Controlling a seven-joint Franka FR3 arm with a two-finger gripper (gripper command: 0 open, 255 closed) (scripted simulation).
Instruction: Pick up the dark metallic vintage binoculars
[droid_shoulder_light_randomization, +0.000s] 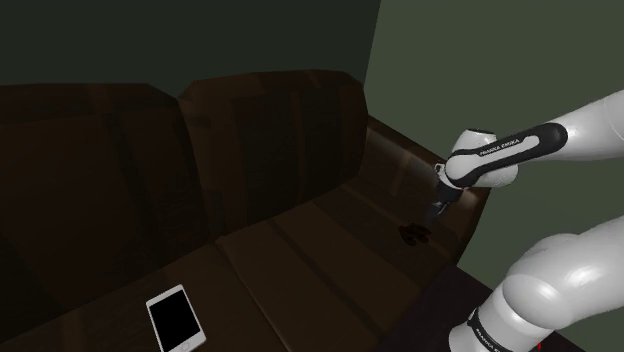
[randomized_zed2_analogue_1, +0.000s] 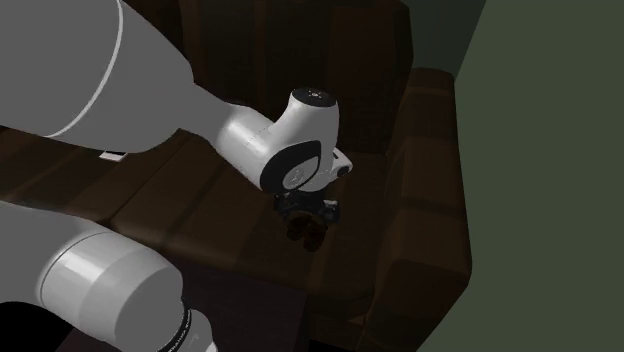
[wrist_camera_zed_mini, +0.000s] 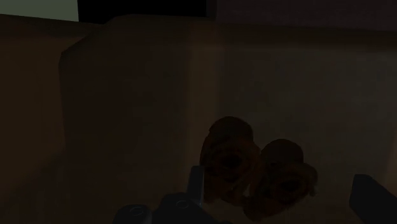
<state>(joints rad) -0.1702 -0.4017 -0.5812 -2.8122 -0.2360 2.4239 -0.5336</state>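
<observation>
We see the binoculars (droid_shoulder_light_randomization: 412, 234) lying on the seat of a dark brown sofa (droid_shoulder_light_randomization: 270, 130), close to its armrest (droid_shoulder_light_randomization: 400, 155). The gripper (droid_shoulder_light_randomization: 424, 221) hangs right over them with its fingers (wrist_camera_zed_mini: 372, 198) standing wide apart, and in the wrist view the binoculars (wrist_camera_zed_mini: 254, 168) sit between them, not clasped. We can make out the two round lenses facing the camera. A white-edged phone (droid_shoulder_light_randomization: 176, 320) lies well apart on the seat.
</observation>
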